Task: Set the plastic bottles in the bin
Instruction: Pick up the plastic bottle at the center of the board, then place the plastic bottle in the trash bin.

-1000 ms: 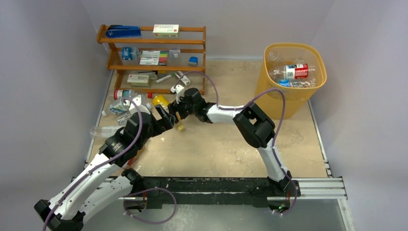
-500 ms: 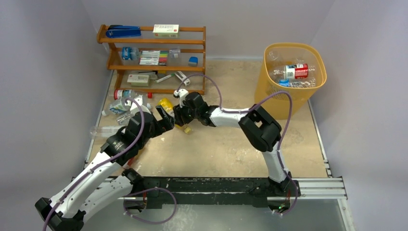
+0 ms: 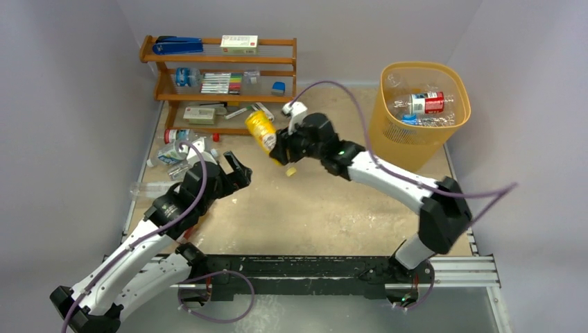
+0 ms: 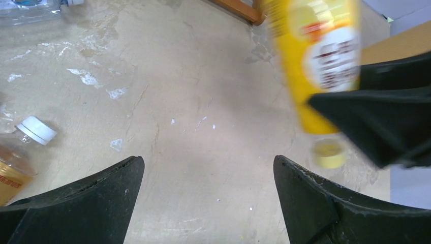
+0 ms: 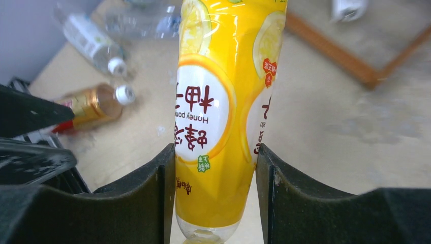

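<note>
Tan table point(image 3: 312, 208) holds one bin point(image 3: 424, 132); right fingers point(image 5: 305, 203) clamp one yellow bottle point(image 5: 223, 127), left fingers point(image 4: 76, 203) gape empty.

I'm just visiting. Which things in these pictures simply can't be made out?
- Left wrist view: the yellow bottle is blurred, so its label is unreadable.
- Right wrist view: its far end is cut off by the top edge.
- Top view: the bottles inside the bin overlap, so their count is unclear.
- Top view: the left arm covers part of the bottle pile.
</note>
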Available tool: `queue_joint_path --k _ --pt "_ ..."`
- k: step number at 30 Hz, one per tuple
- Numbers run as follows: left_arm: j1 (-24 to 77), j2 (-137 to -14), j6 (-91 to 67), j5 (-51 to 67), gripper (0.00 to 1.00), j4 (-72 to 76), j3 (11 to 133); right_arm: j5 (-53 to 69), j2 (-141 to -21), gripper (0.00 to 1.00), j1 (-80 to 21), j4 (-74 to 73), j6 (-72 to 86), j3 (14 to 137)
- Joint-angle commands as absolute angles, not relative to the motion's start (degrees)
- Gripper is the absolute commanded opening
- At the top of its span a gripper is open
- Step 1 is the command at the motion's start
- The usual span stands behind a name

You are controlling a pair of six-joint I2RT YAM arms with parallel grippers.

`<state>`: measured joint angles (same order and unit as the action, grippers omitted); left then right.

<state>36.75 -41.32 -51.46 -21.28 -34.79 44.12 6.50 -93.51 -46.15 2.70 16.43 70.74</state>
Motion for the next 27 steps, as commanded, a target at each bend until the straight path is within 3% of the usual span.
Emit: queue_joint_path --k 1,10,18,27 --pt "36.4 -41.7 -51.1 -21.5 0.99 -31.2 44.8 5.2 -82.8 0.30 -39.1 -3.6 17.5 73.3" --pt "36.5 -43.0 -51.2 -20.2 0.99 -28.4 43.7 4.4 -72.1 0.34 -21.2 -17.8 14.0 85.8" --pt "36.5 -43.4 -50.9 -19.6 0.99 -27.5 43.8 3.9 -73.9 0.34 -6.5 -26.0 11.9 94.5" --pt "36.4 -43.7 -50.5 -19.1 0.99 -27.2 44.0 13.0 -77.9 0.34 6.6 -29.3 11.9 97.2"
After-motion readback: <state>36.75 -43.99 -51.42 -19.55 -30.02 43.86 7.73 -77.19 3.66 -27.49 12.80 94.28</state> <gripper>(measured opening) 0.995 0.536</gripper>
